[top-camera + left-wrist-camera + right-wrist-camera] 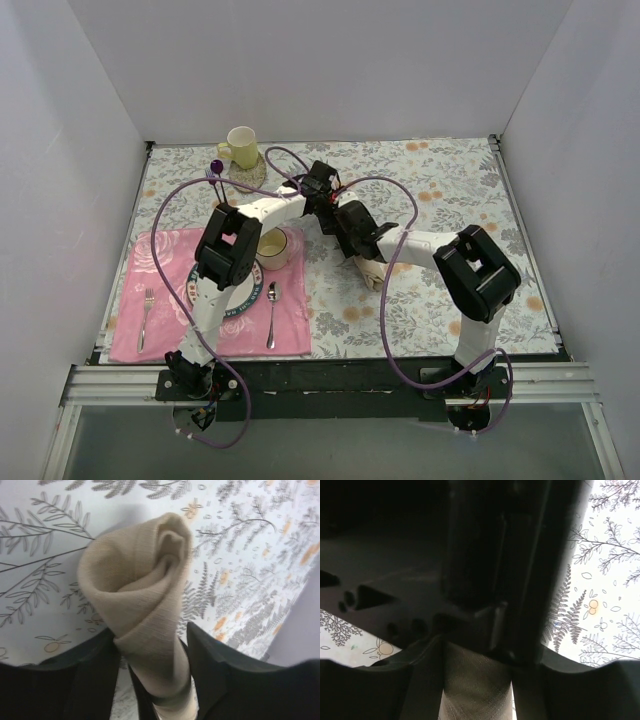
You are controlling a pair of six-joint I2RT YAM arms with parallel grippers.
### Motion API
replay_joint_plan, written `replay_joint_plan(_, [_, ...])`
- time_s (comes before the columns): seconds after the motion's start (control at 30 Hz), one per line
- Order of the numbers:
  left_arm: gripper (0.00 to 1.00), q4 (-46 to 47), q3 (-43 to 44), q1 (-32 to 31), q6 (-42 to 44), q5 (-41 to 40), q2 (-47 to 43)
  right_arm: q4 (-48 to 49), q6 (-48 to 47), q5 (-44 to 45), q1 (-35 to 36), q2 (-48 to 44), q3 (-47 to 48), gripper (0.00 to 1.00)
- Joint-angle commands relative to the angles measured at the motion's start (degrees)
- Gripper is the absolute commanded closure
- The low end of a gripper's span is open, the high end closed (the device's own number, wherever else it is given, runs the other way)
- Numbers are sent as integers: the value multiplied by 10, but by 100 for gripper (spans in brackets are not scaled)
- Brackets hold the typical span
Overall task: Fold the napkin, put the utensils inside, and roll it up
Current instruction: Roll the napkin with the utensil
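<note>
The beige napkin [140, 575] is rolled into a tube and held above the floral tablecloth at mid-table. My left gripper [150, 632] is half open around one end of it, the cloth pressed to one finger, with a thin sliver of gap at the other's tip. My right gripper [477, 652] is shut on the napkin [475, 685], whose cloth fills the space between both fingers. From above, the two grippers [335, 205] [362, 250] meet head to head, and a bit of napkin [372, 274] shows below them. The utensils, a spoon [272, 310] and a fork [147, 310], lie on the pink placemat [160, 255].
A plate [252, 298] with a small bowl [273, 246] sits on the placemat, partly under the left arm. A yellow mug [240, 147] and a purple-tipped stick [217, 168] stand at the back left. The left gripper's dark body [445, 555] fills most of the right wrist view.
</note>
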Motion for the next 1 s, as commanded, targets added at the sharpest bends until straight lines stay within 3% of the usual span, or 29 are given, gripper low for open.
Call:
replay_joint_plan(0.0, [38, 1, -24, 11, 1, 13, -21, -15, 11, -32, -18, -11, -19, 47])
replay_joint_plan(0.07, [30, 12, -36, 15, -2, 11, -31, -3, 18, -88, -31, -22, -31, 48])
replay_joint_plan(0.27, [24, 41, -61, 23, -2, 17, -71, 62, 47, -355, -126, -24, -74, 50])
replay_joint_plan(0.5, [23, 61, -83, 23, -14, 29, -87, 99, 68, -478, -179, -16, -95, 53])
replay_joint_plan(0.73, [24, 38, -34, 4, -15, 9, -52, 135, 99, -598, -217, 28, -96, 55])
replay_joint_plan(0.9, [29, 12, -23, -16, -18, -44, -25, 158, 127, -624, -235, 49, -102, 55])
replay_joint_plan(0.97, [36, -1, -15, -22, -9, -75, -8, 161, 131, -627, -237, 52, -102, 53])
